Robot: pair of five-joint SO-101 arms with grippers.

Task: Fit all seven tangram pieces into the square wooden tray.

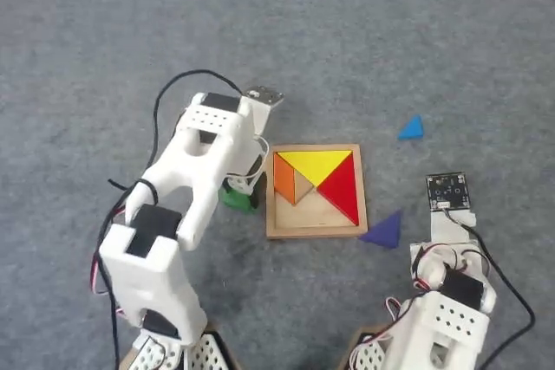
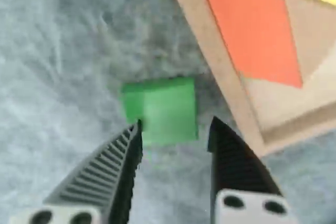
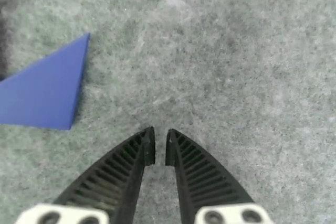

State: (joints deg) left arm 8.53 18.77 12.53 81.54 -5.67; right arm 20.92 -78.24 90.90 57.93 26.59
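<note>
The square wooden tray point(image 1: 314, 230) lies mid-table and holds a yellow triangle point(image 1: 314, 165), a red triangle point(image 1: 342, 190) and an orange piece point(image 1: 284, 181). A green square point(image 1: 235, 198) lies on the carpet against the tray's left edge. My left gripper point(image 2: 176, 129) hangs open just over the green square point(image 2: 160, 108), one finger on either side, beside the tray's corner point(image 2: 231, 98). My right gripper point(image 3: 159, 146) is shut and empty over bare carpet, with a dark blue triangle point(image 3: 44, 90) close by. The dark blue triangle point(image 1: 382, 230) lies off the tray's lower right corner.
A small light blue triangle point(image 1: 411, 128) lies on the carpet to the upper right of the tray. Grey carpet point(image 1: 104, 58) covers the table. The left arm's white body point(image 1: 186, 188) leans over the area left of the tray.
</note>
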